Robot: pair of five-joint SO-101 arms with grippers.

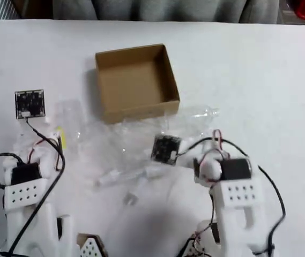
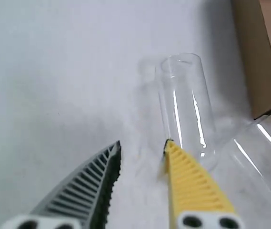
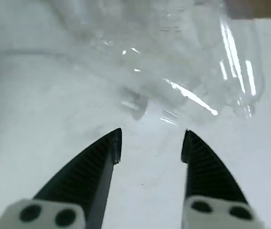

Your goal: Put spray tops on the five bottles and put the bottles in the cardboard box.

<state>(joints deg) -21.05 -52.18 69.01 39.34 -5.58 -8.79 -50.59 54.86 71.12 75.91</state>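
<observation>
Before the near wall of the cardboard box (image 1: pixel 136 80), which stands mouth up on the white desk (image 1: pixel 259 69), clear bottles (image 1: pixel 141 139) lie on their sides in a loose heap. They are so faint against the desk that their number cannot be told. The plainest bottle (image 1: pixel 198 114) lies just beside the box's near corner on the right arm's side, its long axis across the desk and its neck pointing away from the box. A few small white pieces (image 1: pixel 109 179) lie nearer the arms; they may be spray tops but are too small to be sure. From the left wrist, the left gripper (image 2: pixel 142 148) has its grey and yellow jaws spread wide over bare desk. A near bottle (image 2: pixel 187 105) lies just past the yellow tip, its long axis running away from the gripper and its round far end toward the desk beyond. A slanting bottle (image 2: pixel 259 157) lies beside it, cut off at the frame edge, close under the box wall. From the right wrist, the right gripper (image 3: pixel 152 138) also has its black jaws wide, with blurred bottles near ahead; which ends face it cannot be made out.
</observation>
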